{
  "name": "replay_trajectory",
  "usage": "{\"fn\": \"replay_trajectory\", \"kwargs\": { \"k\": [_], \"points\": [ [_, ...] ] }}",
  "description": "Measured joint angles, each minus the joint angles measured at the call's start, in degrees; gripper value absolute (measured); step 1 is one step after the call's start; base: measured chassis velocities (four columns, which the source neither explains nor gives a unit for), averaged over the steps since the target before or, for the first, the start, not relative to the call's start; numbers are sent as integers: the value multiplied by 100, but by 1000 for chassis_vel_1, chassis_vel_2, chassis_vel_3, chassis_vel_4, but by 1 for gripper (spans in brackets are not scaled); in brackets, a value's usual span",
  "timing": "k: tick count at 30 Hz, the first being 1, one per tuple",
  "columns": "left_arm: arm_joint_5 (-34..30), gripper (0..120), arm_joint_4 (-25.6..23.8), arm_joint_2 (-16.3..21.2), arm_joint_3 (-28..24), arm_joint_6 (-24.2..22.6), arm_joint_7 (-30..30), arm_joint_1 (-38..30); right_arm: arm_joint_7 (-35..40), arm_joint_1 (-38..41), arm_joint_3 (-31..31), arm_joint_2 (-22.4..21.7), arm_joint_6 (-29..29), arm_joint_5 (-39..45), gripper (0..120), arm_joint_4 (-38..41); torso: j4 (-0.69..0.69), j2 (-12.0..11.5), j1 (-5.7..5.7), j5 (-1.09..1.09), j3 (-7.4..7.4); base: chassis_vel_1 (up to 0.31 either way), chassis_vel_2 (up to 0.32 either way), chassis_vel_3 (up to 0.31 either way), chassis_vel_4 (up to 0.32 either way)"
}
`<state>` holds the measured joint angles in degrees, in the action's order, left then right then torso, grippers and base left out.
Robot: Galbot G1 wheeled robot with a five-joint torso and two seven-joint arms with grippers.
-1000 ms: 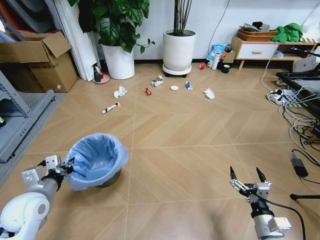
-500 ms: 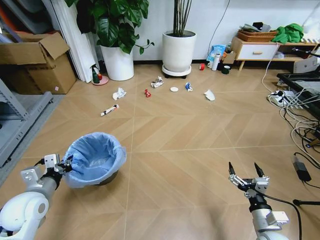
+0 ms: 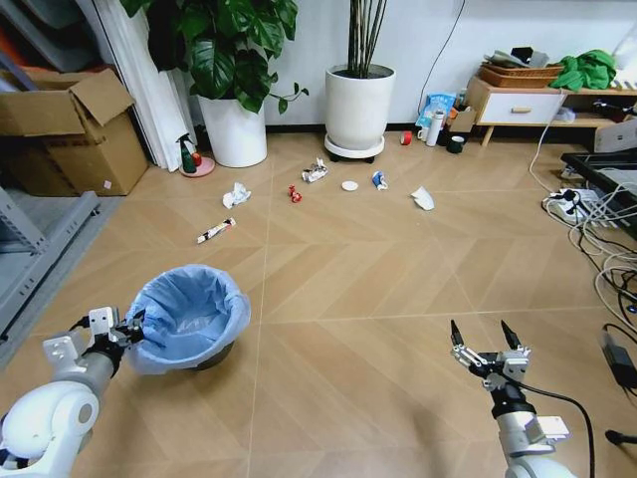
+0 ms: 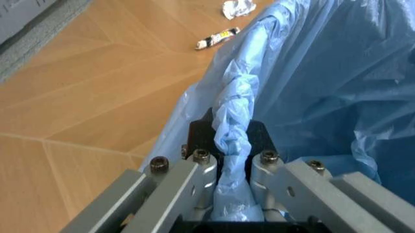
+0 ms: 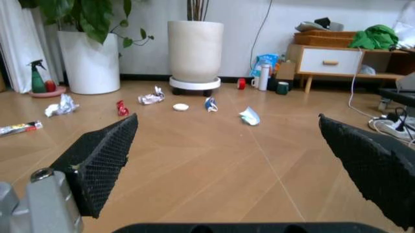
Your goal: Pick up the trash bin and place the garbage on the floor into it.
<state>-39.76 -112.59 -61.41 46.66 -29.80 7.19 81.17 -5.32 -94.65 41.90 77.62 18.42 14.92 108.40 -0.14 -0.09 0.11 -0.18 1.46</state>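
The whole floor scene has shifted between the earlier head views and now, so the camera has moved. The litter row sits lower in view than before: white-red tube [image 3: 216, 231], crumpled paper wad [image 3: 236, 194], red wrapper [image 3: 295, 193], white disc [image 3: 349, 185], white scrap [image 3: 423, 198]. The trash bin [image 3: 189, 317], pinched at its rim by the left gripper [image 3: 127, 328], has edged slightly left in view. The right gripper [image 3: 477, 336], fingers spread, has drifted left and a little higher in view.
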Motion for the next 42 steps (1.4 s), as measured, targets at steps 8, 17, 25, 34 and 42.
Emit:
{"fn": "replay_trajectory", "kwargs": {
  "k": [8, 17, 25, 34, 42],
  "points": [
    [-9, 1, 0, 9, -6, -13, 19, -9, -2, 20, 1, 4, 21, -44, 100, -9, 1, 0, 0, 2, 0, -48, 207, 44, -198],
    [-11, 1, -1, -29, -41, -21, 40, -16, -4, 14, 29, 9, 64, -58, 100, -9, 2, 0, 0, 0, 0, 39, 257, -33, -263],
    [-5, 1, -10, -45, -54, -23, 47, -13, -48, -7, 41, 16, 100, -74, 100, -7, 1, 0, -1, 0, -1, 50, 272, -54, -295],
    [-6, 1, -22, -32, -45, -23, 48, 1, -71, -12, 37, 25, 117, -87, 100, -6, 1, 0, -1, 0, -1, 19, 276, -9, -260],
    [-7, 1, -22, -38, -70, -27, 60, -14, -87, -14, 45, 8, 121, -74, 100, -4, 1, 0, -1, 1, 0, 0, 280, 2, -292]
  ]
}}
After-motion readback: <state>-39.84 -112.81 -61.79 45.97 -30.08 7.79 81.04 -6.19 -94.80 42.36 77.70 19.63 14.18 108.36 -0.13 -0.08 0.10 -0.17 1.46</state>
